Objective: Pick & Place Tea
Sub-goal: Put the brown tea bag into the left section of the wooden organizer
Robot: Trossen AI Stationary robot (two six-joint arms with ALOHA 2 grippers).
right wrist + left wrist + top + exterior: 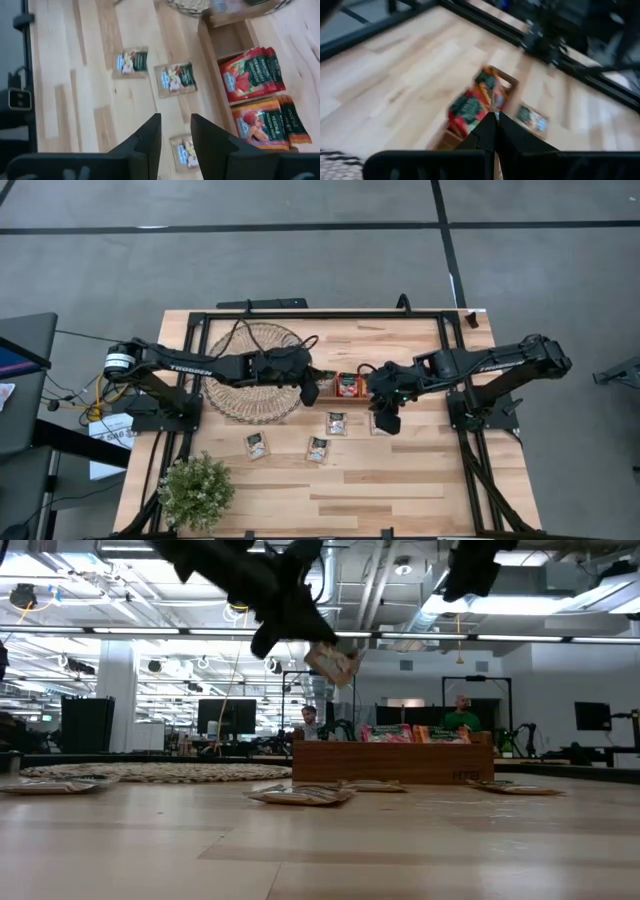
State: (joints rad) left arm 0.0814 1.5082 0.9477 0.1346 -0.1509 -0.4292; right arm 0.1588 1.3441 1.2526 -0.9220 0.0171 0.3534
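Low view shows the left gripper's fingers pinched shut on a pale tea sachet dangling above the tray, so a tilted release could miss, while the right fingers hang parted, empty.

Beneath the right gripper, bare pale wooden tabletop is lying free between three flat pale paper sachets. Beside it, the brown wooden compartment tray, with red-orange sachets filling two sections, is blocking passage.
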